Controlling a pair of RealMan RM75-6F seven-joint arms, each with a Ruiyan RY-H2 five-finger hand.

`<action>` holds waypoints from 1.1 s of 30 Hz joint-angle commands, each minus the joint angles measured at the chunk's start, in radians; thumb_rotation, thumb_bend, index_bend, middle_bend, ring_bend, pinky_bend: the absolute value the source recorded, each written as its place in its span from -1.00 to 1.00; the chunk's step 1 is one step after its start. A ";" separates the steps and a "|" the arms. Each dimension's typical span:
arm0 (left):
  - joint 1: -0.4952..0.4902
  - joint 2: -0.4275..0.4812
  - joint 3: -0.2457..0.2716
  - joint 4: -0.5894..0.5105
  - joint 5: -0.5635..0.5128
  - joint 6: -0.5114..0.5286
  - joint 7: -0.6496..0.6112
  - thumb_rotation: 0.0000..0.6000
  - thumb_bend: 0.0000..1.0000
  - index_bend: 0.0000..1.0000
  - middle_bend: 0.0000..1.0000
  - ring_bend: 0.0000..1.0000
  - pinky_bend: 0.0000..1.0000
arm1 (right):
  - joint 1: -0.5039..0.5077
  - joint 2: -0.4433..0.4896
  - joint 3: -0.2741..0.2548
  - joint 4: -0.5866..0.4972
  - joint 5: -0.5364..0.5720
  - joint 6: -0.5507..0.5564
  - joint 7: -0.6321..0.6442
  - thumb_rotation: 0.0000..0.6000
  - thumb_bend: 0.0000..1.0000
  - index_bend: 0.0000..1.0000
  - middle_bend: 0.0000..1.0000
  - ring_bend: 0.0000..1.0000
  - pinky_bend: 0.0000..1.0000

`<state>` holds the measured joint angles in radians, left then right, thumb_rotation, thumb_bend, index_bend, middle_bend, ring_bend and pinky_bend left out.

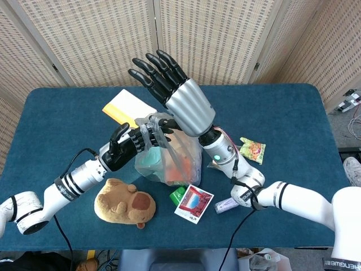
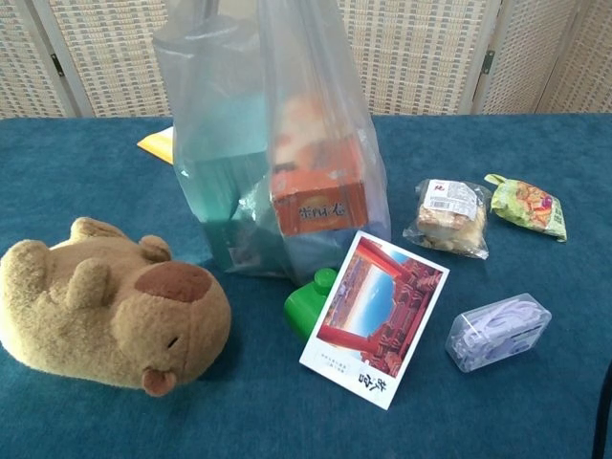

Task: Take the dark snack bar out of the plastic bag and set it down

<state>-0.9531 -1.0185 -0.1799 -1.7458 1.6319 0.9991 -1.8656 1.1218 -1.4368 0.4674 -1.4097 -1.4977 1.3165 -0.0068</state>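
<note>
A clear plastic bag point(image 1: 179, 159) point(image 2: 229, 105) stands mid-table, with a teal box point(image 2: 222, 206) and an orange box point(image 2: 316, 196) inside. No dark snack bar can be made out through the plastic. My left hand point(image 1: 127, 148) grips the bunched rim of the bag from the left. My right hand point(image 1: 169, 90) hovers over the bag's mouth, fingers spread upward and thumb down at the rim, holding nothing that I can see. Neither hand shows in the chest view.
A capybara plush point(image 1: 125, 203) point(image 2: 105, 316) lies front left. In front of the bag sit a green object point(image 2: 308, 301) and a postcard point(image 2: 375, 316). To the right lie a clear case point(image 2: 497, 330) and two snack packets point(image 2: 449, 215) point(image 2: 526, 204). A yellow envelope point(image 1: 125, 106) lies behind.
</note>
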 commanded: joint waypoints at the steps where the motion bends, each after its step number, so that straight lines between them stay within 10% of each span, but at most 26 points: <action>1: -0.003 0.003 0.002 -0.008 0.004 0.001 -0.010 -0.95 -0.56 -0.72 -0.64 -0.62 -0.63 | 0.001 -0.001 0.001 -0.002 0.001 0.001 0.007 1.00 -1.00 -1.00 -0.91 -1.00 -0.88; 33: -0.048 -0.015 -0.009 -0.010 -0.058 -0.038 0.011 -0.95 -0.56 -0.77 -0.64 -0.63 -0.71 | 0.004 0.008 -0.028 -0.053 -0.038 0.003 -0.025 1.00 -1.00 -1.00 -0.92 -1.00 -0.90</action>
<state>-1.0016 -1.0334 -0.1871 -1.7565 1.5766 0.9626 -1.8586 1.1269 -1.4303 0.4399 -1.4606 -1.5364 1.3208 -0.0296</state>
